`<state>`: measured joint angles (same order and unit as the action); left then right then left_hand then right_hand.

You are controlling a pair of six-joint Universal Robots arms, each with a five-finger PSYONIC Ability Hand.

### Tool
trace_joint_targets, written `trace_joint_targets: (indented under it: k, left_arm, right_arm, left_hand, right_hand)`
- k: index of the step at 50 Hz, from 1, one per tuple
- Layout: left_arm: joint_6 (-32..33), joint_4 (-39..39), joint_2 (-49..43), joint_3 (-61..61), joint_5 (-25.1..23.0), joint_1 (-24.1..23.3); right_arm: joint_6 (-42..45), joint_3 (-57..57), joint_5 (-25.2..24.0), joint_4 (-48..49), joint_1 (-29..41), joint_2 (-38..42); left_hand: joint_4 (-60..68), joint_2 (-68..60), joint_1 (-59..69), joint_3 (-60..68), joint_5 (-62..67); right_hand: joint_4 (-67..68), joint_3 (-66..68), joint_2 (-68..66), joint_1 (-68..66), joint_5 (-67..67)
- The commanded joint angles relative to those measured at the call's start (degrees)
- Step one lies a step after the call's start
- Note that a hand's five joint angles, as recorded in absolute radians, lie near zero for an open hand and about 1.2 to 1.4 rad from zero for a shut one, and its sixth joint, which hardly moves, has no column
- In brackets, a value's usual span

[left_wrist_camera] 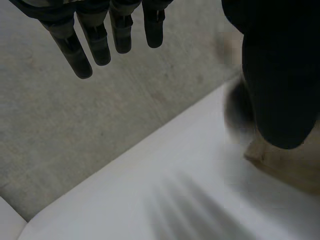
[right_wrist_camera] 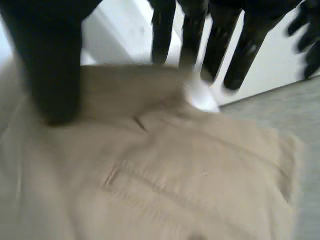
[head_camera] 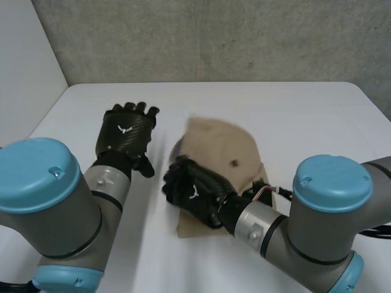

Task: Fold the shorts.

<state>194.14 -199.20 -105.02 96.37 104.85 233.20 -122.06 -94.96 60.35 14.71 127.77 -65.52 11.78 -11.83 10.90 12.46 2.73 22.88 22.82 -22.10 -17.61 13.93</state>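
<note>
The tan shorts lie in a folded bundle in the middle of the white table, a dark button on top. My right hand hovers over the bundle's left near edge. In the right wrist view its fingers are straight and spread above the shorts, with the thumb apart and no cloth pinched. My left hand is lifted off the table to the left of the shorts. Its fingers are straight and hold nothing, and a corner of the shorts lies beyond the thumb.
A grey concrete wall runs behind the table's far edge. Bare table stretches to the right of the shorts and behind them. My left hand appears past the right hand's fingertips in the right wrist view.
</note>
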Motion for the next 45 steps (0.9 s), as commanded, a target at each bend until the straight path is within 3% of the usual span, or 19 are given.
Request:
trace_joint_targets:
  k: [1,3,7,9,15,20,27,34,45]
  left_arm:
    - [-2.27,-0.04,0.52,-4.42,-0.26,0.59]
    - [-2.27,0.04,0.43,-5.83,-0.35,0.59]
    - [-2.27,1.18,-1.58,-9.7,-1.22,-0.38]
    - [-2.45,2.94,-5.0,-12.07,-2.63,-1.6]
    - [-4.99,10.58,-13.35,-18.31,-3.69,-5.83]
    - [-8.94,19.27,-21.61,-23.05,-3.69,-6.09]
    - [-9.66,26.14,-25.23,-25.44,-3.51,-5.92]
    - [-9.22,26.94,-23.74,-26.67,-3.95,-5.65]
    - [-9.57,26.76,-3.01,-26.67,-4.3,-1.88]
  right_arm:
    - [-29.25,2.23,0.38,-3.73,-5.86,-4.25]
    - [-40.03,2.49,0.64,-3.64,-8.49,-7.67]
    - [-53.15,4.16,1.35,-3.99,-12.45,-9.97]
    - [-54.95,4.95,1.61,-4.6,-13.69,-9.19]
    - [-51.53,8.9,5.65,-12.07,-15.01,-1.2]
    - [-44.24,12.6,11.8,-18.31,-15.36,5.66]
    - [-34.39,15.06,20.86,-21.92,-15.36,9.63]
    - [-33.16,15.68,20.86,-21.83,-14.66,7.18]
    - [-37.53,22.52,22.87,-19.38,-14.83,-7.75]
  left_hand:
    - [-1.23,1.28,-0.35,-1.91,-2.18]
    - [-1.23,1.28,-0.35,-1.91,-2.18]
    - [-0.72,0.78,0.15,-1.41,-1.68]
    - [-0.55,0.61,0.32,-1.24,-1.51]
    - [-0.72,0.77,0.16,-1.41,-1.68]
    - [-0.55,0.61,0.32,-1.24,-1.51]
    - [-0.55,0.61,0.32,-1.24,-1.51]
    - [-0.72,0.77,0.16,-1.41,-1.68]
    - [-1.57,1.62,-0.69,-2.25,-2.52]
  right_hand:
    - [-12.88,-12.82,12.1,7.61,-13.93]
    - [-12.88,-12.82,12.1,7.61,-13.93]
    - [-12.88,-12.82,12.1,7.61,-13.93]
    - [-12.88,-12.82,12.1,7.61,-13.93]
    - [-12.88,-12.82,12.1,7.61,-13.93]
    - [-12.88,-12.82,12.1,7.61,-13.93]
    - [-12.88,-12.82,12.1,7.61,-13.93]
    - [-12.88,-12.82,12.1,7.61,-13.93]
    - [-12.88,-12.82,12.1,7.61,-13.93]
